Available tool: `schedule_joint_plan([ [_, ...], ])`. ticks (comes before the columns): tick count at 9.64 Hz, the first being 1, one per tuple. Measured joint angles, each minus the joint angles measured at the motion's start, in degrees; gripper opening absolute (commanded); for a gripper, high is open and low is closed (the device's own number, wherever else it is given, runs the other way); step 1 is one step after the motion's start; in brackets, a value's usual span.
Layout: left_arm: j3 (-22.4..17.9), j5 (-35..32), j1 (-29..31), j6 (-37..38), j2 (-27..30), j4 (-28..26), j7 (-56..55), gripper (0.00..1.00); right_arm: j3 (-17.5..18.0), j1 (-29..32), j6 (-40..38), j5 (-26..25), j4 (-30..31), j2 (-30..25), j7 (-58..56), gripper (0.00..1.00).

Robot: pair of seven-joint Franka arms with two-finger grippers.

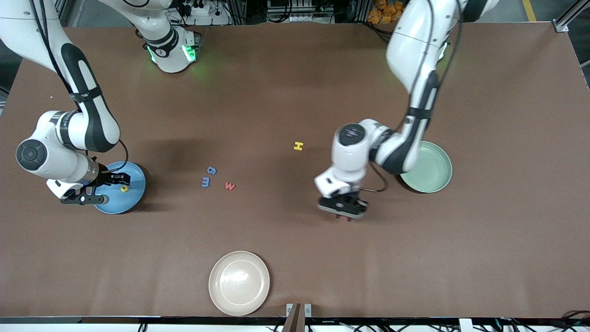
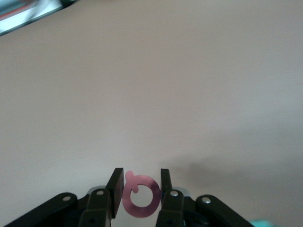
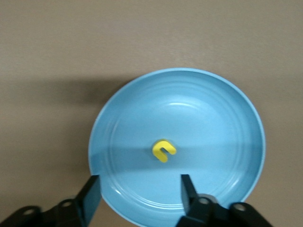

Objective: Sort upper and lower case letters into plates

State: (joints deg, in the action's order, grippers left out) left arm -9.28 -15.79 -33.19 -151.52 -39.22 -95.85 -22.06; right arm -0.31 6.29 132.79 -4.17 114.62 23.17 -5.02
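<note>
Cream plate (image 1: 239,282) near front camera; loose letters (image 1: 216,179) mid brown table (image 1: 295,92); left gripper (image 2: 138,191) clamps pink letter (image 2: 140,195), possibly Q, over table beside green plate (image 1: 431,168); right gripper (image 3: 138,191) spread over blue plate (image 3: 213,118) holding yellow letter (image 3: 164,151).

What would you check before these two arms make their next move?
1. Left hand grips the pink letter: ok, fingers shut on it.
2. Green plate free to take it: ok, nothing shows in it, though the arm hides part.
3. Right hand has let go: ok, fingers open over the blue plate.
4. Yellow letter lies inside the blue plate: ok.
5. Letters left on the table: not ok, H, g, m and w wait.
6. Pink letter's case: cannot tell.
</note>
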Motion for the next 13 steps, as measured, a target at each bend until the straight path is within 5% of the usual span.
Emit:
schedule_joint_plan([
  [4, 0.77, 3.06, 13.5, -0.04, 13.52, -19.27, 10.41, 0.37, 0.8, -11.84, -0.14, 0.22, -0.26, -0.09, 12.83, 1.0],
  [7, 2.02, 6.46, 13.47, -0.01, 20.7, -30.66, 10.42, 0.58, 0.88, -17.74, 0.35, 5.77, -0.41, 0.74, 17.43, 1.0],
  [8, 2.39, 6.69, 13.44, -0.02, 22.05, -33.42, 10.41, 1.0, 0.88, -18.46, 1.41, 7.73, -0.49, 1.97, 17.52, 1.0],
  [11, 3.11, 6.72, 13.43, -0.42, 24.1, -36.21, 10.41, 1.0, 0.87, -20.37, 4.68, 8.76, -0.77, 5.56, 20.1, 1.0],
  [13, 8.74, 6.92, 12.6, -0.35, 23.58, -31.45, 6.72, 1.0, 0.87, -22.99, 7.64, 8.78, -0.85, 7.96, 22.82, 1.0],
])
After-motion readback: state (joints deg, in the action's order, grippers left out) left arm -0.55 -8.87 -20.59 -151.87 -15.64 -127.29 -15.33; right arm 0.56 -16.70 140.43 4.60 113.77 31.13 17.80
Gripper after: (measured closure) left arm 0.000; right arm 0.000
